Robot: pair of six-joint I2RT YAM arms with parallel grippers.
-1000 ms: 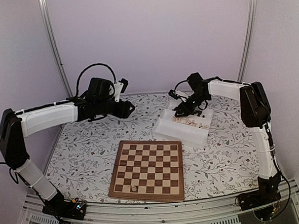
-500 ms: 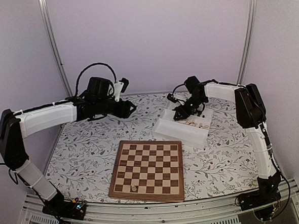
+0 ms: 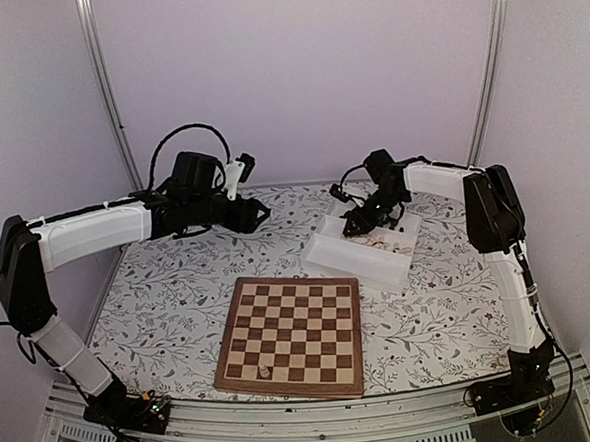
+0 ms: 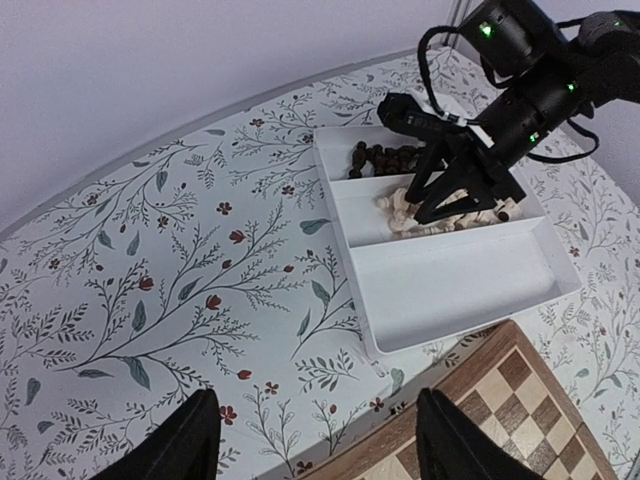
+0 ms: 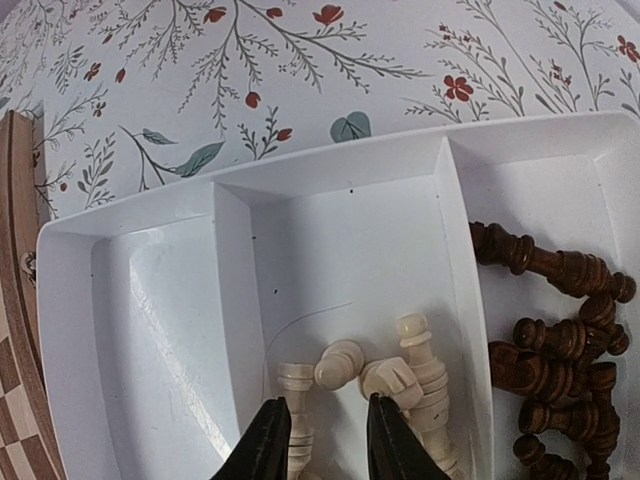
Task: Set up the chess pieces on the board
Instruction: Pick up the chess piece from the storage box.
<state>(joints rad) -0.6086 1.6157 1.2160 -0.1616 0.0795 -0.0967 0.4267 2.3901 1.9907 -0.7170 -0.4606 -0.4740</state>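
The board (image 3: pixel 292 331) lies near the front of the table with one small pale piece (image 3: pixel 264 366) in its near row. The other chess pieces lie in a white tray (image 3: pixel 362 255): cream ones (image 5: pixel 400 375) in the middle compartment, dark brown ones (image 5: pixel 560 360) in the end one. My right gripper (image 5: pixel 328 440) is down in the middle compartment, its jaws a narrow gap apart. One fingertip (image 5: pixel 270 430) overlaps a cream piece and the other is against a second one; bare tray floor shows between them. My left gripper (image 4: pixel 325 445) hangs open above the cloth.
The tray's largest compartment (image 4: pixel 450 290) holds nothing. A corner of the board (image 4: pixel 520 400) lies just below the tray in the left wrist view. A floral cloth (image 3: pixel 169 289) covers the table, with walls close on three sides.
The right arm has shifted slightly left and lower into the tray, and its jaws have narrowed a little. The left arm has not moved.
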